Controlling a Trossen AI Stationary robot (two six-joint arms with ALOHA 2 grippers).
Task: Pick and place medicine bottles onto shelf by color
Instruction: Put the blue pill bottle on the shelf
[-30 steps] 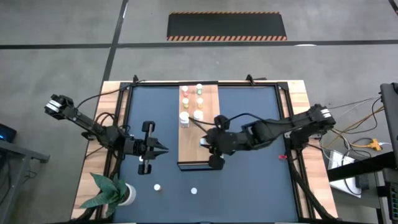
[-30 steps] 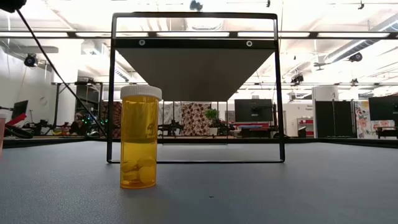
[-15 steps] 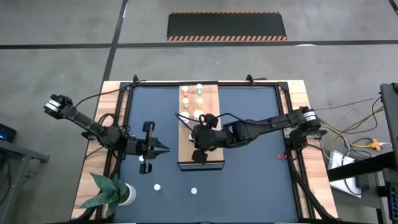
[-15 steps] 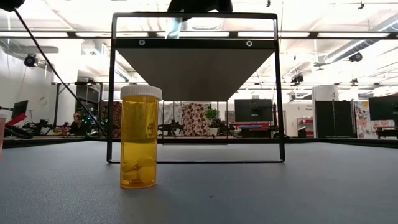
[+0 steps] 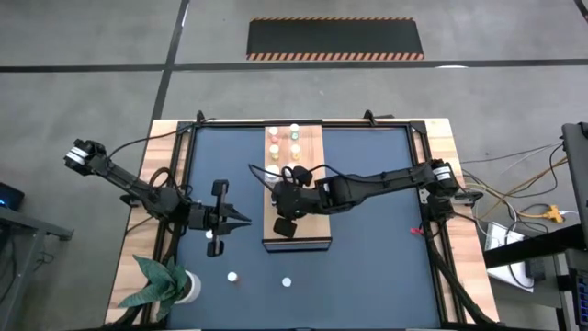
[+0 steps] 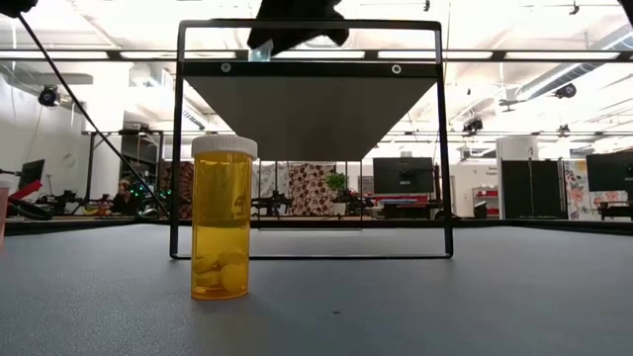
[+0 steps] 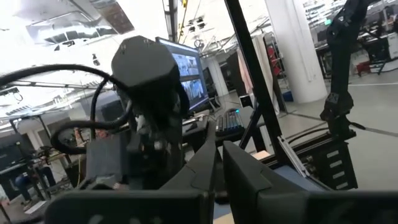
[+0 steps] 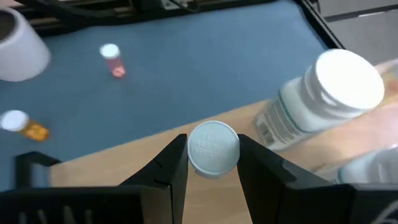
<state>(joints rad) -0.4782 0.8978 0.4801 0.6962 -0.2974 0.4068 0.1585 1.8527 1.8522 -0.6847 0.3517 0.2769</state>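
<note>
Right gripper (image 8: 212, 163) has shifted left over shelf (image 5: 308, 230), clamping white-capped bottle (image 8: 213, 148).

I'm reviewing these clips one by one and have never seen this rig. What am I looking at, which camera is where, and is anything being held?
Two dark robot arms work at a table. The overhead picture shows the wooden shelf mid-table with small medicine bottles at its far end. The right gripper is over the shelf, shut on a white-capped bottle, seen from that arm's wrist camera. The left gripper waits shut beside the shelf, above the mat. The table-level camera shows an amber bottle standing on the mat. A potted plant sits at a corner.
</note>
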